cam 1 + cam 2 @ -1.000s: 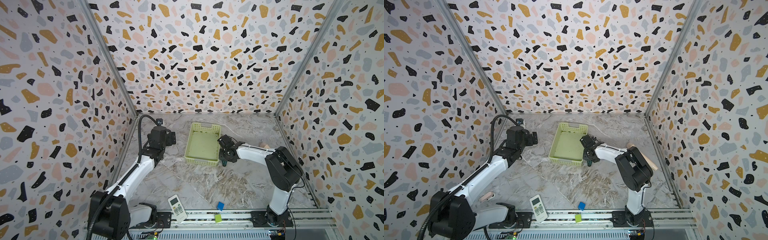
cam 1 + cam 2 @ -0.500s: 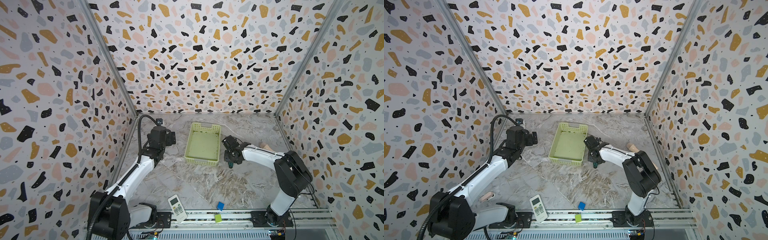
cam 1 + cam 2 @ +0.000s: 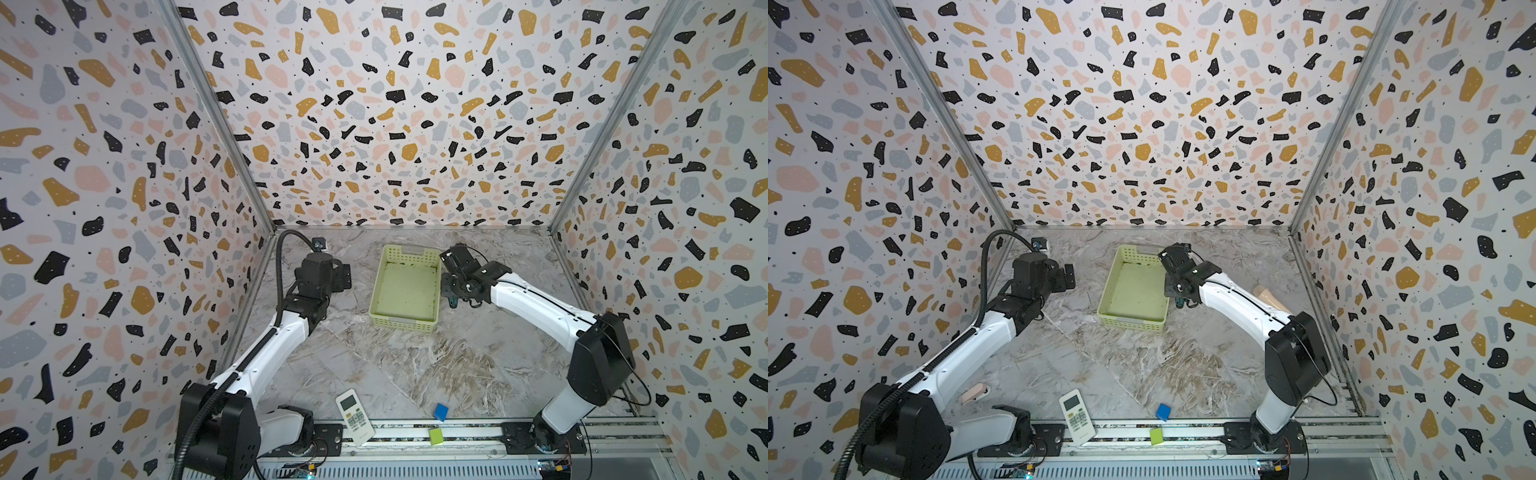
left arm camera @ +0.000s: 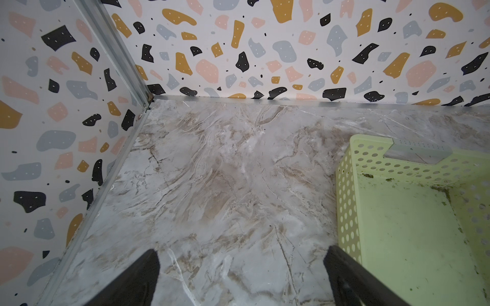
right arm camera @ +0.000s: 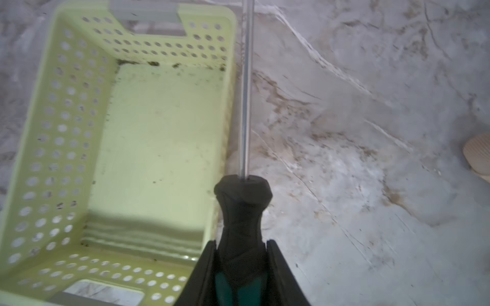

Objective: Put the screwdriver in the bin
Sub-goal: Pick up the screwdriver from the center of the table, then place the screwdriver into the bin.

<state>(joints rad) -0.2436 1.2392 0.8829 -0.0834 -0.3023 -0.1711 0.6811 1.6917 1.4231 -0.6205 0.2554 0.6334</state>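
Observation:
The bin (image 3: pixel 406 291) (image 3: pixel 1133 291) is a pale yellow-green perforated basket standing in the middle of the marble floor, with nothing in it. My right gripper (image 5: pixel 240 245) (image 3: pixel 453 293) is shut on the black and teal handle of the screwdriver (image 5: pixel 242 212). Its thin metal shaft (image 5: pixel 246 106) runs along the outside of the bin's right long wall (image 5: pixel 229 111). In both top views a bit of teal handle (image 3: pixel 1179 302) shows under the gripper. My left gripper (image 4: pixel 241 253) (image 3: pixel 343 276) hovers open left of the bin (image 4: pixel 413 238), holding nothing.
A white remote (image 3: pixel 354 417), a blue cube (image 3: pixel 441 411) and a green cube (image 3: pixel 436 436) lie near the front rail. A pale wooden piece (image 3: pixel 1266 293) (image 5: pixel 477 153) lies behind the right arm. A pink object (image 3: pixel 974 392) sits by the left arm's base. Patterned walls close three sides.
My right gripper, still holding the screwdriver, has shifted a little toward the back along the bin's right side, and its elbow has swung out to the right. The left arm has not moved.

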